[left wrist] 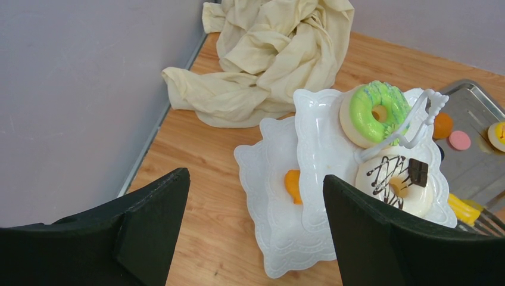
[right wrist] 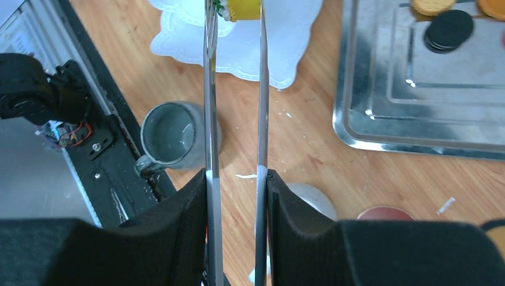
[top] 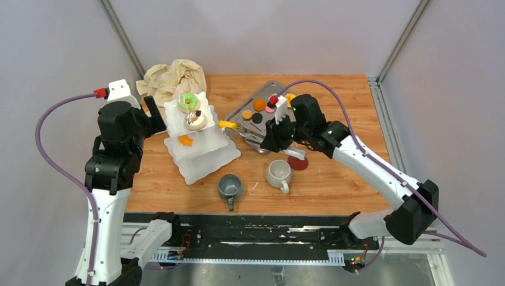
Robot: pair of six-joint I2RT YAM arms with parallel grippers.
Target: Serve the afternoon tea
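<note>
The white three-tier stand holds a green ring doughnut and a white chocolate-drizzled doughnut on its top tier, and an orange pastry lower down. My right gripper is shut on metal tongs, whose tips pinch a yellow pastry at the stand's right edge. In the right wrist view the tongs run up to the yellow pastry. My left gripper hangs open and empty left of the stand. A grey mug and a white mug stand in front.
The steel tray at the back right carries orange, pink, tan and black pastries. A red disc lies beside the white mug. The beige cloth is bunched behind the stand, by the left wall.
</note>
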